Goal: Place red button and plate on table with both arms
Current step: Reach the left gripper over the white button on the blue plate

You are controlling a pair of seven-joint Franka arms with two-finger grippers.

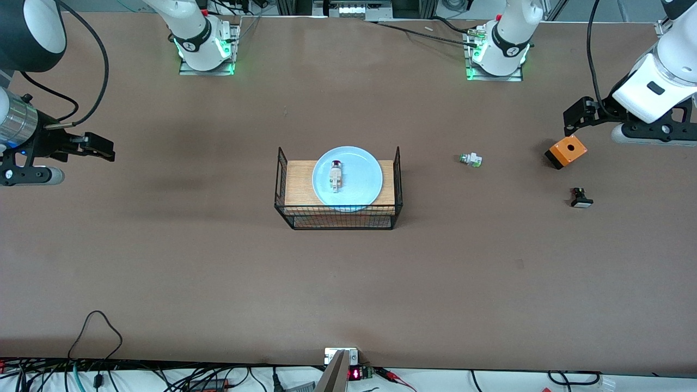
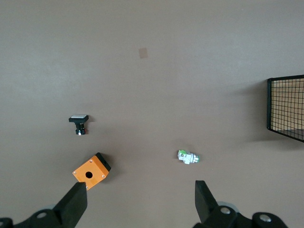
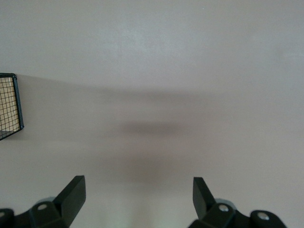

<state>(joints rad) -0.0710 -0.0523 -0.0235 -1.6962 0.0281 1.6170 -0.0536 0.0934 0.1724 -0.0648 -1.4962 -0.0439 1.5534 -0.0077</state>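
Observation:
The pale blue plate (image 1: 364,179) lies on the wooden top of the black wire rack (image 1: 298,184) in the middle of the table (image 1: 163,261). The red button (image 1: 336,177) lies on its side in the plate, its dark red cap pointing toward the robots' bases. My left gripper (image 1: 576,121) is open and empty above the table at the left arm's end, just over the orange box; its wrist view shows the jaws wide apart (image 2: 141,199). My right gripper (image 1: 102,148) is open and empty over bare table at the right arm's end (image 3: 137,194).
A green-capped switch (image 1: 470,159) (image 2: 188,156), an orange box with a round hole (image 1: 566,152) (image 2: 91,171) and a black switch with a white cap (image 1: 581,198) (image 2: 79,124) lie between the rack and the left arm's end. A rack corner shows in both wrist views (image 2: 287,107) (image 3: 9,107).

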